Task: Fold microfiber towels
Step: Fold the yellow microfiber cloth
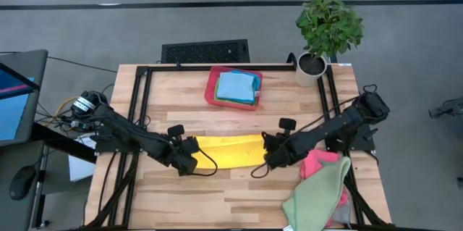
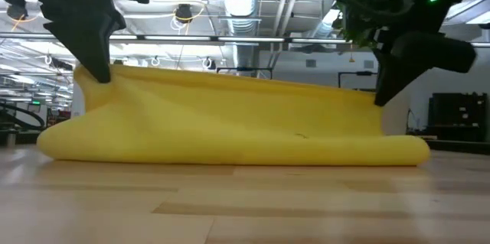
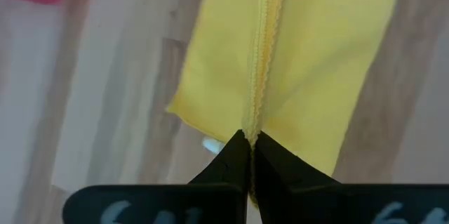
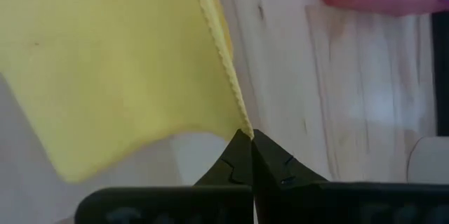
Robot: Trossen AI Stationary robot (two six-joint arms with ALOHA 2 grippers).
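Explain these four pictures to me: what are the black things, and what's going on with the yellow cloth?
They are two robot arms at a wooden table. One picture looks straight down, one sits at table height, and two come from cameras on the arms' wrists. The left claw and right claw are each pinched shut on an end of the soft yellow microfiber towel, lifting its edge to fold it. Behind lies a rigid red tray holding a folded light blue towel. Loose green and pink towels wait by the right arm, across the table from a potted plant.
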